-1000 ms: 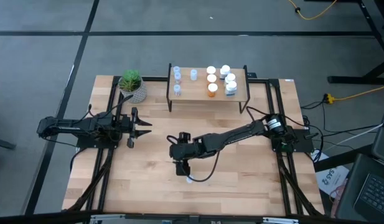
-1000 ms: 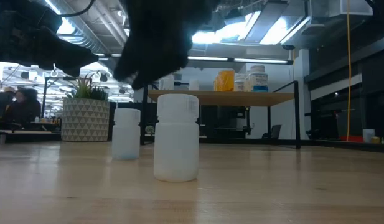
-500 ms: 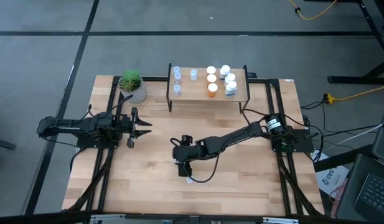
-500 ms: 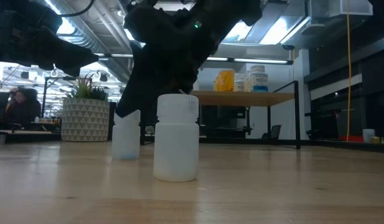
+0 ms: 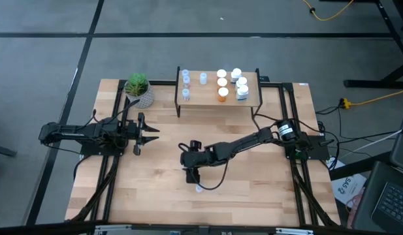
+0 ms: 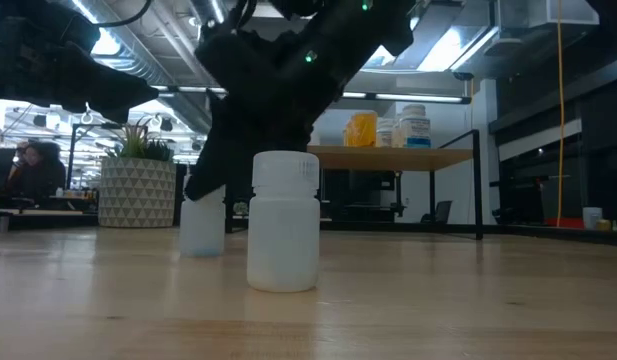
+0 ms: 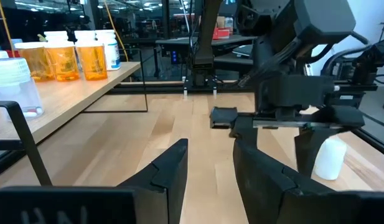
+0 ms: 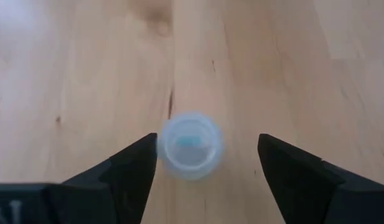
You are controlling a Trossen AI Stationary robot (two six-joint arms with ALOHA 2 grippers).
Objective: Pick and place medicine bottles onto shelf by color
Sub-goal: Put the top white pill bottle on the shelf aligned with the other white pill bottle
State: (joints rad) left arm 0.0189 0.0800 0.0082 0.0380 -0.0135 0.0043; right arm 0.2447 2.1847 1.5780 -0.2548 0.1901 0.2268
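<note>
the right gripper [image 8: 207, 165] is held above the tabletop [image 5: 253, 189] with its jaws apart, not clamped on anything. a pale blue bottle [image 8: 190, 145] is seen upright between the jaws, close to one finger and apart from the other. a white bottle [image 6: 284, 222] is stood just beside it. the left gripper [image 5: 149, 132] is parked well apart, its jaws partly open and empty. the remaining bottles are stood on the shelf [image 5: 208, 98].
</note>
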